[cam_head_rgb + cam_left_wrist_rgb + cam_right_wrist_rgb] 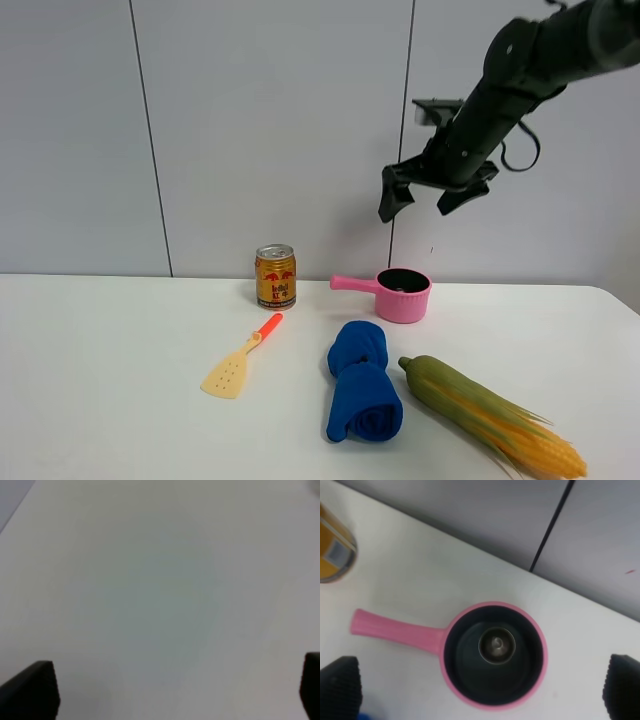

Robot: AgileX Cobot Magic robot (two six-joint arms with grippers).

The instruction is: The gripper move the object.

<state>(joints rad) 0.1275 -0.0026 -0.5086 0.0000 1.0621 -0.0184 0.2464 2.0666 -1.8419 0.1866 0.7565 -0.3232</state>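
The object [496,644], a tiny dark grey-brown capsule, sits upside-up in the middle of the pink pot [540,675]. In the exterior view the pot [405,300] stands at the back of the table and the capsule cannot be made out inside it. My right gripper [425,195] hangs high above the pot, open and empty; in the right wrist view [481,690] its black fingertips [340,687] stand wide apart on either side of the pot. My left gripper [170,690] is open over bare white table and does not show in the exterior view.
A gold drink can [275,276] stands left of the pot's handle. An orange-handled yellow spatula [238,362], a rolled blue cloth [361,393] and a corn cob [490,415] lie on the white table [100,380] in front.
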